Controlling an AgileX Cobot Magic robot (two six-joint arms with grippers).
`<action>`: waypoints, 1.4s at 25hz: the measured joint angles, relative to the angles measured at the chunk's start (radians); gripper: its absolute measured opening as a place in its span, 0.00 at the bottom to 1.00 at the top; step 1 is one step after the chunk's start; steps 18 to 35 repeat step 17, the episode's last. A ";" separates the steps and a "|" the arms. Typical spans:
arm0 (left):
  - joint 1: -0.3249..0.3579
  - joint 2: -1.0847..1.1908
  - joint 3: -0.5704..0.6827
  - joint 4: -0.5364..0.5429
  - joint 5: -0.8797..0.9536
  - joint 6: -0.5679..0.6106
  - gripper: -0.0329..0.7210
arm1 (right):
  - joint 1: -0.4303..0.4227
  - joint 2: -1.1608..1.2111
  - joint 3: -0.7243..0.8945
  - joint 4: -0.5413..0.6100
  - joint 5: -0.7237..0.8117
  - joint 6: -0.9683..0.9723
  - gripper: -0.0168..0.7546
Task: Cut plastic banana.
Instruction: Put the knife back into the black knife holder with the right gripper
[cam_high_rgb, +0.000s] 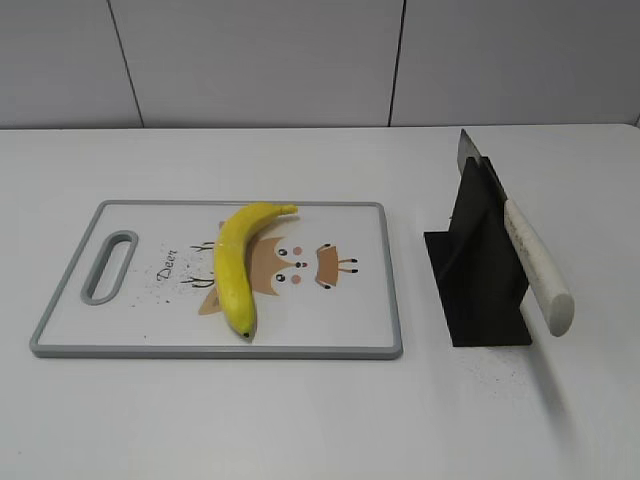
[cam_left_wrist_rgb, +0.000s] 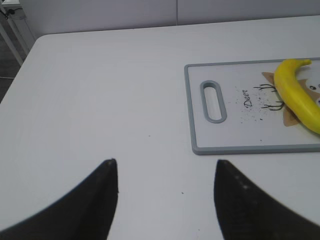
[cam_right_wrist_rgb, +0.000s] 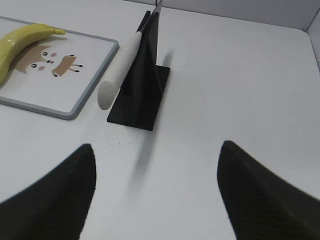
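Observation:
The yellow plastic banana (cam_high_rgb: 235, 265) lies on the white cutting board (cam_high_rgb: 120, 330), curving from the board's far middle toward its front. It also shows in the left wrist view (cam_left_wrist_rgb: 297, 95) and the right wrist view (cam_right_wrist_rgb: 17, 42). A knife with a white handle (cam_high_rgb: 537, 268) rests slanted in a black stand (cam_high_rgb: 478, 270) to the right of the board. My left gripper (cam_left_wrist_rgb: 165, 167) is open and empty over bare table left of the board. My right gripper (cam_right_wrist_rgb: 156, 152) is open and empty in front of the stand. Neither gripper shows in the exterior view.
The board (cam_left_wrist_rgb: 200, 145) has a grey rim and a handle slot (cam_left_wrist_rgb: 213, 101) at its left end. The knife handle (cam_right_wrist_rgb: 120, 70) juts out of the stand (cam_right_wrist_rgb: 142, 95) toward the front. A grey wall runs behind the white table (cam_high_rgb: 300, 420).

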 joint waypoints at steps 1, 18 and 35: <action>0.000 0.000 0.000 0.000 0.000 0.000 0.81 | -0.010 0.000 0.000 0.000 0.000 0.000 0.79; 0.000 0.000 0.000 0.000 0.000 -0.001 0.81 | -0.016 0.000 0.000 0.000 0.001 0.000 0.79; 0.000 0.000 0.000 0.000 0.000 -0.001 0.81 | -0.016 0.000 0.000 0.000 0.001 0.000 0.79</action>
